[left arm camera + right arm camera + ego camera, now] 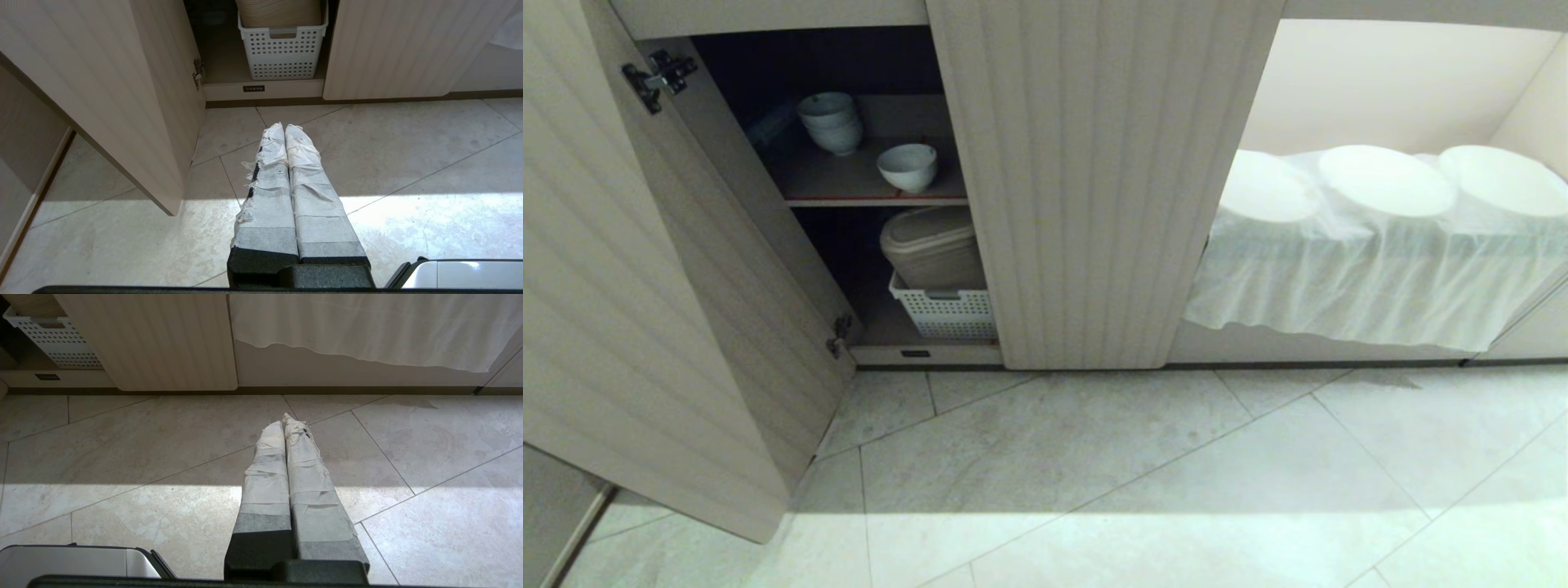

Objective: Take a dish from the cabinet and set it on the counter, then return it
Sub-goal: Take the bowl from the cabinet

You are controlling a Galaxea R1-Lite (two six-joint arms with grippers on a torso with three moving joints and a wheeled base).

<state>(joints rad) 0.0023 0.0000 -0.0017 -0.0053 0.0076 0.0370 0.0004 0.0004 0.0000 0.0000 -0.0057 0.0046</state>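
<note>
Parked in front of the cabinet (1094,188) right now, its left door (645,286) swung wide open and the right one closed. The dish (907,167) I'm after sits on the upper shelf (849,184), close to the red-taped front edge, by itself. A stack of similar white bowls (832,122) sits further back toward the shelf's left rear corner. Below, a white perforated basket (943,310) holds a beige lidded bin (931,245) at the cabinet floor's front edge. Both arms just hang low over the tiled floor (1135,474): left gripper (284,127) and right gripper (286,419) each have their taped fingers pressed together, gripping nothing. Off to the right, white plates (1384,180) under a thin cloth (1364,278).
</note>
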